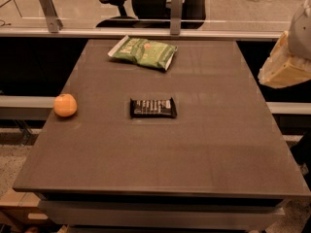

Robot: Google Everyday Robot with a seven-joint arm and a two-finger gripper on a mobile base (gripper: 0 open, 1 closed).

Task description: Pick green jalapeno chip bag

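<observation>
The green jalapeno chip bag [144,52] lies flat at the far middle of the brown table [214,144], with its white sealed ends to the left and right. My gripper [285,62] shows as a pale, cream-coloured shape at the right edge of the view. It hangs beyond the table's right side, well right of the bag and apart from it. It holds nothing that I can see.
A dark rectangular candy bar [153,108] lies at the table's middle. A round orange fruit [65,105] sits near the left edge. A glass partition with metal posts [176,11] runs behind the table. An office chair [146,1] stands beyond the partition.
</observation>
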